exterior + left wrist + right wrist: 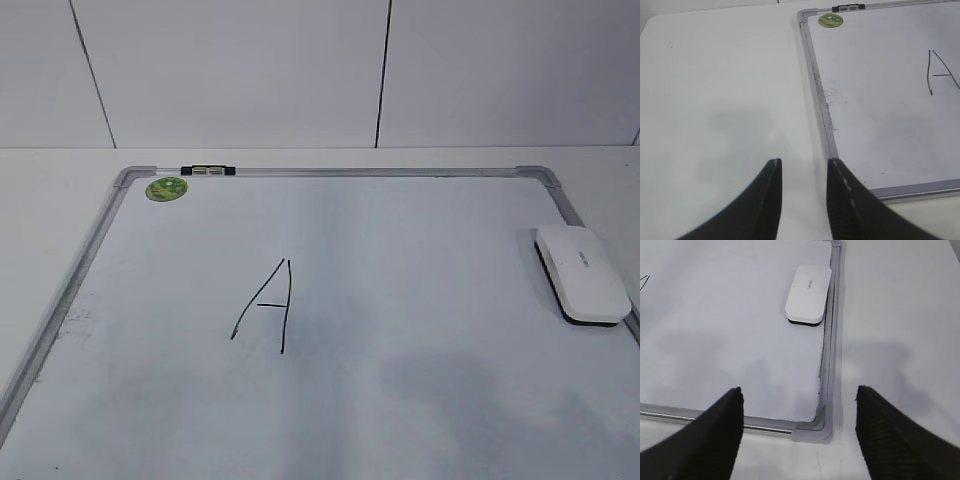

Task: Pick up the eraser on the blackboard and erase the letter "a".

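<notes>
Though felt-bottomed, smooth rounded eraser [583, 272]

A capital "A" [268, 305] in thin black marker stands on the blackboard [420, 230], left of centre in the exterior view; the left wrist view catches it at the right edge of the frame, cut off there. Small grey lettering sits on the top of the eraser [809, 293], upper centre in the right wrist view, too small to read. The green magnet [167, 188], upper left of the exterior view, bears a pattern that cannot be read.
</notes>
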`<state>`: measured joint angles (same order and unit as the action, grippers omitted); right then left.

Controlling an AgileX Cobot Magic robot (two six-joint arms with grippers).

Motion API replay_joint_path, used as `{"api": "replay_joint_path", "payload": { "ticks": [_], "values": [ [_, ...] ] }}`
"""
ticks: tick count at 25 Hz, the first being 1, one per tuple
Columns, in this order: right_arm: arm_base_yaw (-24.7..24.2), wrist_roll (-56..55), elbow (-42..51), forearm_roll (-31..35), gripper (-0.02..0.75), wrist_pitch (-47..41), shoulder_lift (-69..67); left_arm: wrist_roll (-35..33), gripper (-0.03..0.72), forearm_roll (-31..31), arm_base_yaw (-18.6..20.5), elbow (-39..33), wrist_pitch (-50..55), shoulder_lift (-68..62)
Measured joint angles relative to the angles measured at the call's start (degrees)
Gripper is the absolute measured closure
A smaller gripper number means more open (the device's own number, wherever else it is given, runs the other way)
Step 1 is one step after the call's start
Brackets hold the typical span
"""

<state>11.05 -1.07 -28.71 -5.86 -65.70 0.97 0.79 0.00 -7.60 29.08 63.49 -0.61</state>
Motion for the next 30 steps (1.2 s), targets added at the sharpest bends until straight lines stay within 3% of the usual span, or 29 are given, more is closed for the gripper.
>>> {"api": "replay_joint_path", "payload": {
  "ticks": [7, 23, 30],
  "values": [
    [-0.74, 0.00, 0.00, 0.00, 0.178, 0.00, 0.00, 0.00, 0.454, 0.00, 2.04, 0.00, 0.00, 0.00],
    [-13.00, 0.02, 0.00, 0.00, 0.178, 0.00, 0.00, 0.00, 0.454, 0.00, 8.15, 0.00, 0.00, 0.00],
    [-13.60, 0.02, 0.00, 0.00, 0.178, 0.00, 0.00, 0.00, 0.454, 0.00, 8.40, 0.00, 0.00, 0.00]
  ]
}}
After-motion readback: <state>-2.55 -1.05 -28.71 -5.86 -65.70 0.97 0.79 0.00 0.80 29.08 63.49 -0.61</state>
